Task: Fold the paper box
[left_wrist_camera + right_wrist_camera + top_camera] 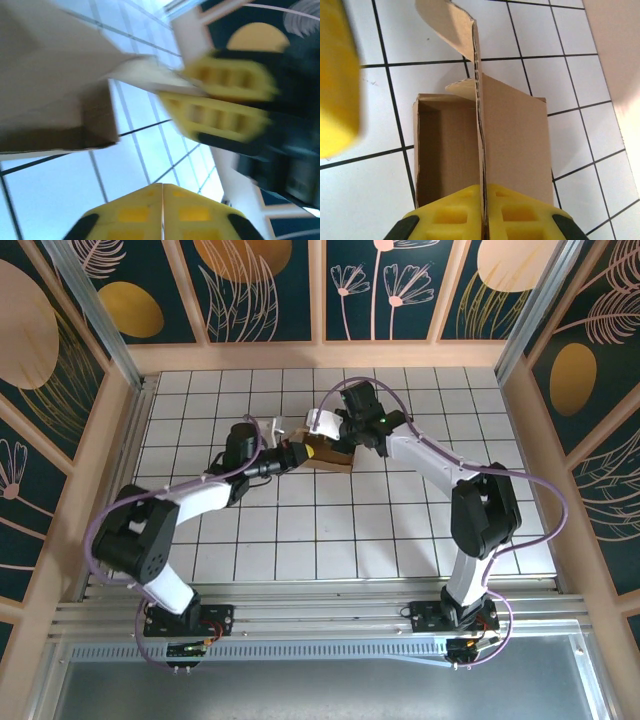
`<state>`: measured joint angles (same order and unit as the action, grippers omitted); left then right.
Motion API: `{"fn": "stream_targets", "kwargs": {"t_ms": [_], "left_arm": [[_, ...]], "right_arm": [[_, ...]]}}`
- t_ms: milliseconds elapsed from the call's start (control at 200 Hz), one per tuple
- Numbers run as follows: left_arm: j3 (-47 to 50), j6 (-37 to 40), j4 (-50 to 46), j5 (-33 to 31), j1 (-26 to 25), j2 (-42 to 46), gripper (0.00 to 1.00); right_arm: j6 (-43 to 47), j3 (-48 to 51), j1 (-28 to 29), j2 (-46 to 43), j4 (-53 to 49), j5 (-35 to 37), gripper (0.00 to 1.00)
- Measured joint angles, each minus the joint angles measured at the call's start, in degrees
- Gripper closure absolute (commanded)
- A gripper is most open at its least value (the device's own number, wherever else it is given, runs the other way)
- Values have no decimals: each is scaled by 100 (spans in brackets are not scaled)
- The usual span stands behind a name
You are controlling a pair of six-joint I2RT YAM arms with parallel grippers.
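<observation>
**Half-folded box pinched by the right hand, left hand clenched beside it**

The paper box [330, 457] is in the far half of the white tiled surface [300, 530], between the two hands. It is partly formed. From the right wrist, the brown cardboard [515, 145] shows an open compartment with low standing walls. A tall panel rises on edge next to that compartment, and a curved flap leans away at the panel's far end. A flat panel lies on the other side of the tall one.

The right hand [345, 438] is at the box's far side. Its yellow fingers are clamped on the upright panel, whose edge runs straight in between them [482, 216]. From the left wrist, the same right hand [185, 91] is blurred and grips a pale cardboard tip that juts from the box [45, 75].

The left hand [300, 453] is just beside the box's left edge. Its two fingers are pressed together with no cardboard between them [162, 212], so it is clenched on nothing. A blurred yellow finger [337, 75] shows just left of the open compartment.

Whether the box's base lies flat on the tiles cannot be told.
</observation>
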<state>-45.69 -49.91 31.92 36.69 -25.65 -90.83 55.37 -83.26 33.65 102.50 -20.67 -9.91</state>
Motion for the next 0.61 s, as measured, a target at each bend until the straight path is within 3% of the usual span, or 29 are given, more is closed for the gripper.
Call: {"fn": "stream_targets", "kwargs": {"t_ms": [25, 130, 200, 275, 440, 541, 606], "left_arm": [[63, 59, 2, 33, 0, 188, 83], [105, 660, -330, -138, -2, 1034, 73], [2, 1202, -802, -573, -2, 1569, 68], [-269, 1908, -1329, -1237, -2, 1996, 68], [-1266, 3488, -2243, -2118, 15, 2002, 52], [-2260, 4706, -2918, -2024, 11, 1447, 38], [-2785, 5523, -3285, -1847, -46, 1056, 34]], "right_arm": [[13, 0, 0, -4, 37, 2, 80], [39, -2, 20, -4, 103, 87, 47], [13, -59, 52, -4, 66, 131, 34], [-125, -245, 96, -4, -4, 142, 30], [-1064, -560, 144, -286, 144, 162, 19], [-2625, -212, -72, -955, 549, 256, 22], [-3956, 354, -702, -1567, 1032, -103, 29]]}}
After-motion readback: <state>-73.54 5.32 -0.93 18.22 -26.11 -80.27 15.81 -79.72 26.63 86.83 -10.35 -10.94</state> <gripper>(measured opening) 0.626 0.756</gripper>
